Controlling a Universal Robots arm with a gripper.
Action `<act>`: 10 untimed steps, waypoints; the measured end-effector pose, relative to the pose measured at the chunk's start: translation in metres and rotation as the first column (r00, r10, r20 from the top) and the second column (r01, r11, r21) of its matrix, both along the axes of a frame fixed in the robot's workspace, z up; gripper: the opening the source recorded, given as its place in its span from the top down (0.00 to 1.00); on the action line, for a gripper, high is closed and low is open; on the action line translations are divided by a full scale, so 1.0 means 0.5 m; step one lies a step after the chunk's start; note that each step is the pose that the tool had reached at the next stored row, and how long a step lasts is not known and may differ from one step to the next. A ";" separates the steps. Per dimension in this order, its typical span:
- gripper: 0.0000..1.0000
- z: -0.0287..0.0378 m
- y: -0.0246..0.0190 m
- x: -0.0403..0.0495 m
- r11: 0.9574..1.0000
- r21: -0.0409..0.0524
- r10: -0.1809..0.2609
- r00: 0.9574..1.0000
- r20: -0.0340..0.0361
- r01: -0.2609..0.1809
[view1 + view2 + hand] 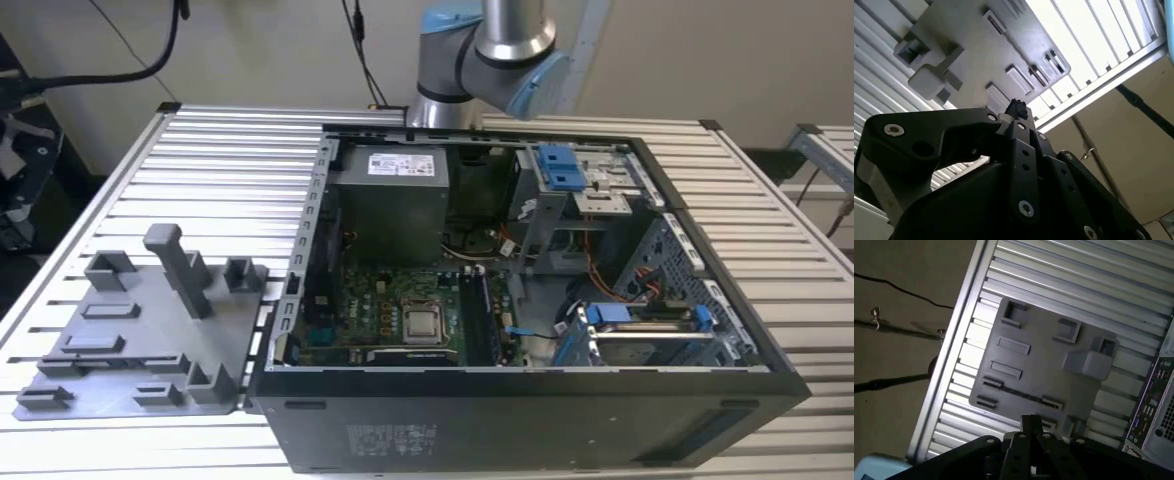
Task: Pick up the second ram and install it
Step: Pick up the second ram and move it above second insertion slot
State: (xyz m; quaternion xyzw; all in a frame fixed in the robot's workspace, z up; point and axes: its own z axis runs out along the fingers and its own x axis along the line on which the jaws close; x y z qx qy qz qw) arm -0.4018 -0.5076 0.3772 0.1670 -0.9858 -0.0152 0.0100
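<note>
**A:** Where is the robot's black gripper [1030, 421]?

**B:** Over the flat grey plastic tray [1039, 360] on the white slatted bench [1069, 270]. Its jaws are pressed together, with nothing visible between them.

**A:** And the second ram?

**B:** I can't tell for sure. A thin dark strip [1021, 394] between two slotted blocks may be its edge. A clean pick likely needs parted jaws, centred along it, then a straight lift.
</note>
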 end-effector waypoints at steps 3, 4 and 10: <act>0.89 0.000 0.0000 0.000 0.999 -0.002 0.036 0.999 0.000 -0.036; 0.89 0.000 0.0000 0.000 0.999 -0.003 0.049 0.999 0.000 -0.049; 0.89 0.000 0.0003 0.000 0.989 -0.008 0.151 0.989 -0.001 -0.151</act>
